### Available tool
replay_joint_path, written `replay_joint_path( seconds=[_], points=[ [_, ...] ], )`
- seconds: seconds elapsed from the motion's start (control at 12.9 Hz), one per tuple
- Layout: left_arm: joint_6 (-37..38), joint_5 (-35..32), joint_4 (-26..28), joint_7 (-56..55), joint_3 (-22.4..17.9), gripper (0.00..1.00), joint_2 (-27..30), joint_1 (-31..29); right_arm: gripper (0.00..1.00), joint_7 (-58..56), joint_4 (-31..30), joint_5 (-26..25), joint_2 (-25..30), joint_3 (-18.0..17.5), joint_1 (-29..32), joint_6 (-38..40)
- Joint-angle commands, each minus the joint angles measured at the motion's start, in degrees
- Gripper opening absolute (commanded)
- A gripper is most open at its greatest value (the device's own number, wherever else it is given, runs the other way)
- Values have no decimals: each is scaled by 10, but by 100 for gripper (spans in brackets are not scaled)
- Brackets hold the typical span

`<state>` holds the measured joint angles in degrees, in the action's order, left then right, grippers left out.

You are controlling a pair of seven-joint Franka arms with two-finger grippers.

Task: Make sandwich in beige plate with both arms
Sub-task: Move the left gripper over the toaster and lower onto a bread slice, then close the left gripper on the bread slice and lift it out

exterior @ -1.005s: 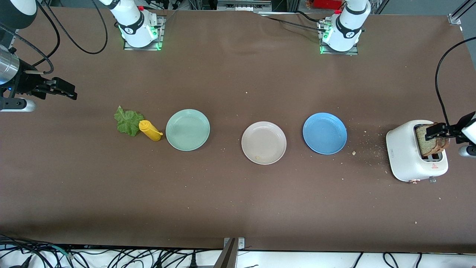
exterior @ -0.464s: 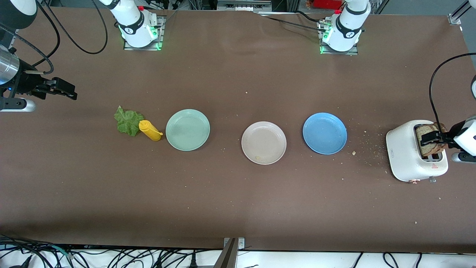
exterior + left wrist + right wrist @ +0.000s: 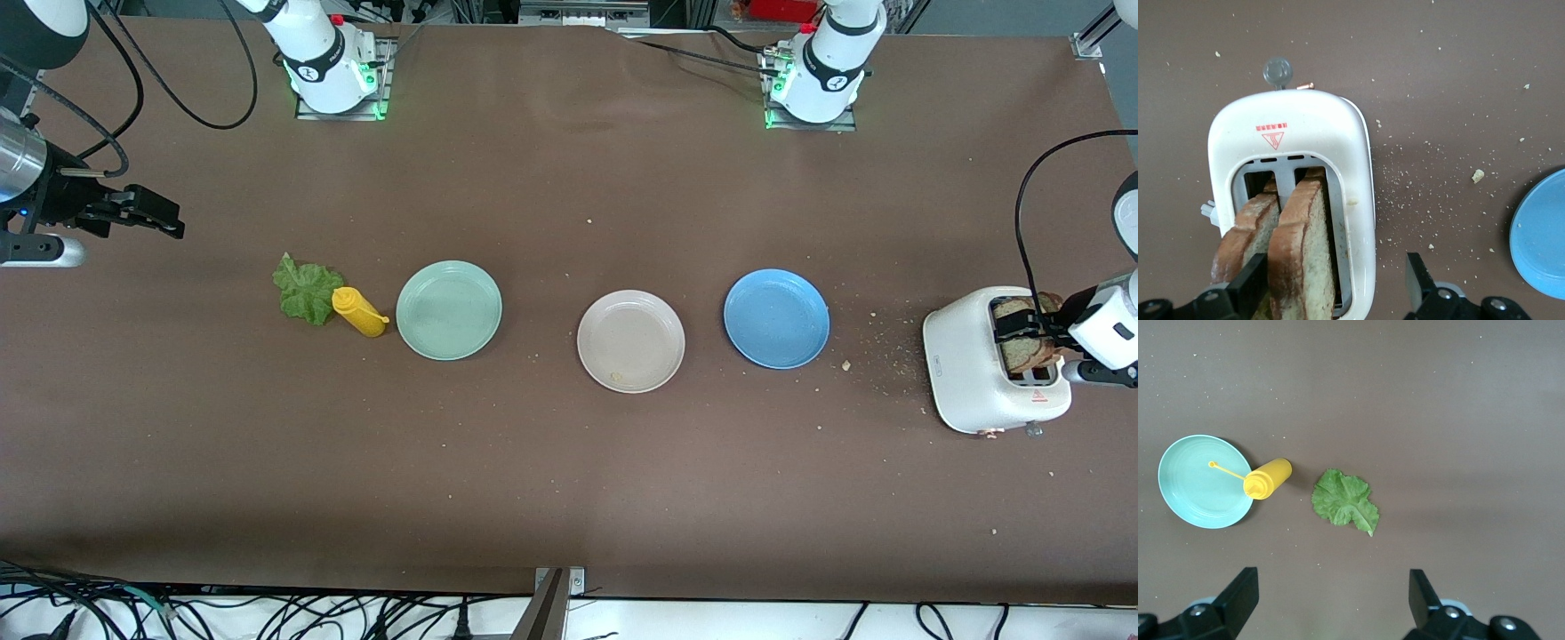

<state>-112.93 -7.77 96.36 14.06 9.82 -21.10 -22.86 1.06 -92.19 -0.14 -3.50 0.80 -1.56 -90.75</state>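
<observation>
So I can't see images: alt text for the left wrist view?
The left tool, fingers open, straddles one of two toast slices standing in a white toaster. Crumbs dot the brown table, and a blue plate shows at the edge.

Left hand (image 3: 1335, 280) lowered, fingers spread wide; right hand (image 3: 1331, 597) waits, open.

Mint-green plate (image 3: 449, 310), beige plate (image 3: 631, 341), blue plate (image 3: 776, 319), yellow bottle (image 3: 358, 311), white toaster (image 3: 969, 373).

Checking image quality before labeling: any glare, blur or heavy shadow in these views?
Front view: even light, a darker band on the table along the near edge. Left wrist view: toast close up and slightly soft. Right wrist view: lettuce sharp, with only a faint shadow.
</observation>
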Motion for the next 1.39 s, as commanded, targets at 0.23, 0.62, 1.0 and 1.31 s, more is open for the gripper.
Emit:
replay_joint_path(
  seconds=[0.23,0.62,1.0,1.31],
  points=[
    [-10,-15,25,-8,4,47,7,-8,100,-9,-4,8,3,-1,3,-5],
    [-2,-15,23,-14,3,0,11,-17,100,-9,-4,8,3,-1,3,-5],
    [46,-19,13,-11,7,0,61,-16,100,-9,-4,8,2,-1,3,-5],
    [145,-56,-62,-32,45,0,77,-1,100,-9,-4,8,2,-1,3,-5]
  ],
)
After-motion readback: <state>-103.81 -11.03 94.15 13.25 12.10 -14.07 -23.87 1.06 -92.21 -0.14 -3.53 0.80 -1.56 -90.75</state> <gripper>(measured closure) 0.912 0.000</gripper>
